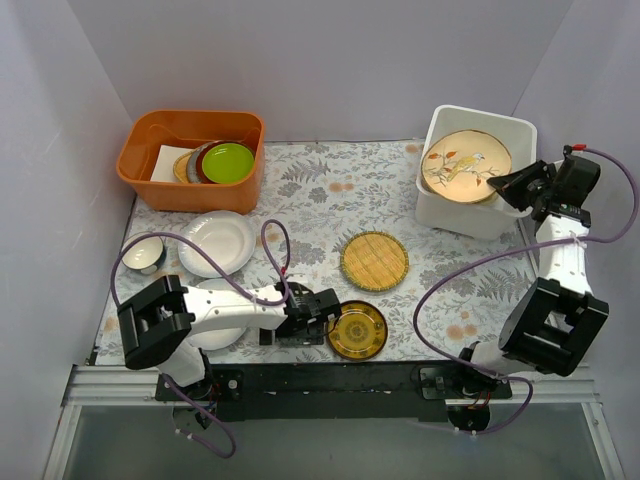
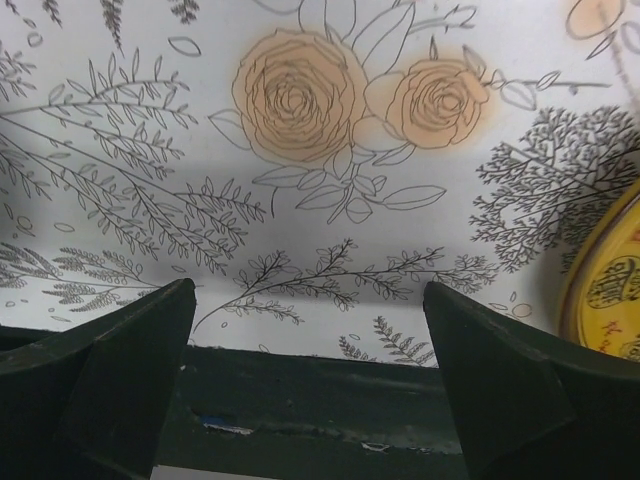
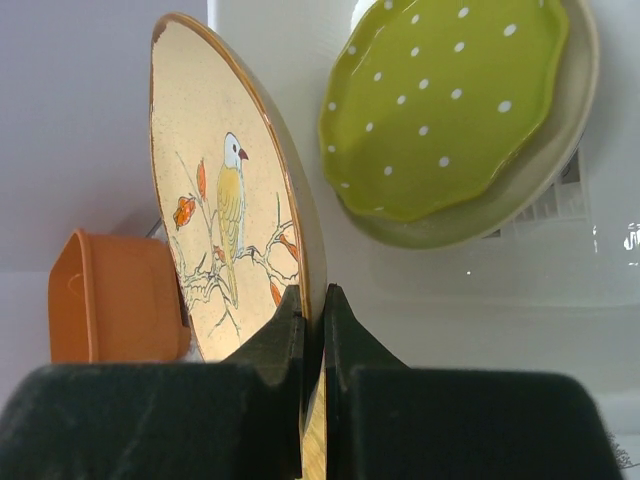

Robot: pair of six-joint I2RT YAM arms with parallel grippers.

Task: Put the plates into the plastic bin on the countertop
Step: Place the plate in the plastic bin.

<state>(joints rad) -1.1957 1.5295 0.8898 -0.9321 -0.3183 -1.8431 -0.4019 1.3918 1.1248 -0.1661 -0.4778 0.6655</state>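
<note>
**Top view.** The right hand is clenched on the rim of the tan bird plate. It holds the plate tilted at the mouth of the white plastic bin, which stands in the far right corner of the printed surface, close to the side wall.

**Right wrist view only.** Inside the bin, a dotted lime-green plate lies on a cream plate beside slotted vents, apart from the held plate.

**Left wrist view only.** The left hand is released, its fingers spread wide and low over the surface at its near edge. The amber patterned plate lies just beside one finger.

**Top view, elsewhere.** The yellow woven plate lies alone mid-surface, with bare print between it and the bin. A white plate lies near the orange tub.
</note>
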